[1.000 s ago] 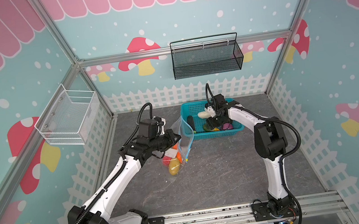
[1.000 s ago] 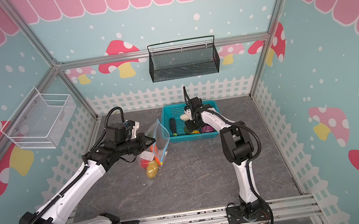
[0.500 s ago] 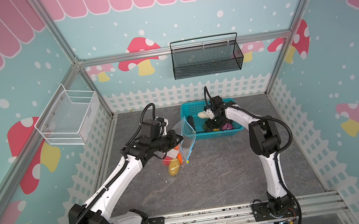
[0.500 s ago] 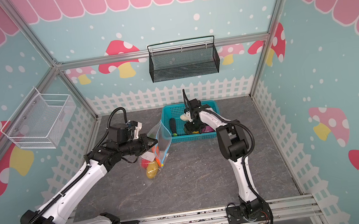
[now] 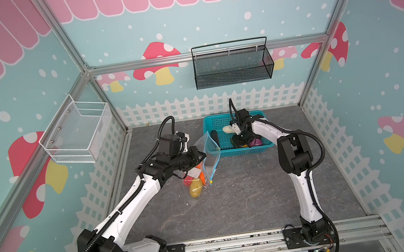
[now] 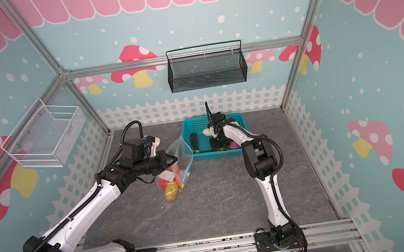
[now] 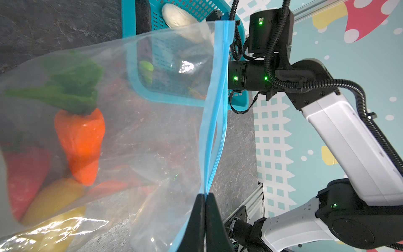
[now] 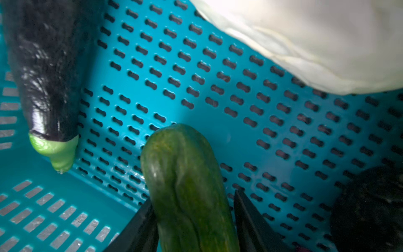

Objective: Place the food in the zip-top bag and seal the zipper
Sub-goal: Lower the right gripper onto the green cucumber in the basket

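Note:
My left gripper [image 5: 201, 156] [image 7: 205, 195] is shut on the light-blue zipper [image 7: 220, 87] of the clear zip-top bag [image 5: 207, 147] [image 6: 182, 153], holding its mouth up beside the teal basket [image 5: 241, 150]. Inside the bag lie an orange carrot [image 7: 80, 139], a yellow potato [image 5: 195, 187] and a red piece [image 7: 24, 174]. My right gripper [image 5: 238, 140] [image 8: 193, 196] reaches down into the basket, open, its fingers either side of a green cucumber [image 8: 187, 185]; one finger touches it and a thin gap shows at the other. A dark eggplant [image 8: 48, 76], a white cabbage [image 8: 316, 43] and a purple onion [image 5: 254, 142] lie nearby.
A black wire basket [image 5: 233, 69] hangs on the back wall and a white mesh basket [image 5: 77, 135] on the left wall. The teal basket stands against the back fence. Grey floor stretches in front of both arms to the rail.
The right gripper's jaws have narrowed around the cucumber, and the arm has shifted a little inside the basket. The left gripper still holds the bag's edge in about the same place.

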You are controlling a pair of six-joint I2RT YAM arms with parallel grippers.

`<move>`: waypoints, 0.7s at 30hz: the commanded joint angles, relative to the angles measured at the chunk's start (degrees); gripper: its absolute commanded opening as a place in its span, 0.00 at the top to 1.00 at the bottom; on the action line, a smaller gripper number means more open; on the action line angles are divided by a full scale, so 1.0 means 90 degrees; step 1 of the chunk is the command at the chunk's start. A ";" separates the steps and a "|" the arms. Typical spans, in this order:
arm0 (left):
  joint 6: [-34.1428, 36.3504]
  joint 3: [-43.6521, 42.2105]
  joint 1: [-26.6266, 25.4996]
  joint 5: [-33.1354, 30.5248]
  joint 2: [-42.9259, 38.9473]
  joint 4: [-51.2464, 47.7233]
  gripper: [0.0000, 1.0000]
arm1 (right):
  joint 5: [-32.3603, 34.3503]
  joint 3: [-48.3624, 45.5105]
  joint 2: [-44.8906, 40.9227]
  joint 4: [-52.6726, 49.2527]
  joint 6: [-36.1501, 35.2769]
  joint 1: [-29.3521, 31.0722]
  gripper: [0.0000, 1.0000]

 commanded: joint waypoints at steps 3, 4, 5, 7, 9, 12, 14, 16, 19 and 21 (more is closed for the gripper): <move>-0.0009 -0.0003 -0.0028 0.0023 0.0052 0.0128 1.00 | 0.0050 0.0198 0.0174 -0.0142 -0.0019 -0.0034 0.50; -0.0005 -0.0003 -0.0028 0.0020 0.0060 0.0140 1.00 | 0.0043 0.0214 0.0175 -0.0147 -0.0002 -0.0034 0.51; -0.0006 -0.0006 -0.0033 0.0024 0.0066 0.0144 1.00 | 0.0053 0.0212 0.0176 -0.0146 0.0012 -0.0034 0.51; -0.0008 -0.0004 -0.0028 0.0016 0.0090 0.0149 1.00 | 0.0099 0.0233 0.0184 -0.0128 0.0053 -0.0034 0.52; 0.0008 0.0003 -0.0028 0.0033 0.0109 0.0159 1.00 | 0.0113 0.0270 0.0188 -0.0132 0.0090 -0.0034 0.53; 0.0013 0.0018 -0.0028 0.0021 0.0120 0.0160 1.00 | 0.0128 0.0341 0.0208 -0.0129 0.0184 -0.0034 0.54; 0.0007 0.0014 -0.0028 0.0014 0.0123 0.0163 1.00 | 0.0071 0.0370 0.0210 -0.0091 0.0247 -0.0034 0.55; -0.0001 0.0002 -0.0028 -0.0004 0.0120 0.0186 1.00 | -0.0004 0.0395 0.0211 -0.0074 0.0294 -0.0034 0.56; -0.0020 -0.0011 -0.0033 0.0021 0.0122 0.0217 1.00 | -0.0093 0.0463 0.0239 -0.0075 0.0363 -0.0044 0.58; -0.0041 -0.0002 -0.0028 0.0033 0.0111 0.0239 1.00 | -0.0117 0.0462 0.0244 -0.0076 0.0421 -0.0068 0.59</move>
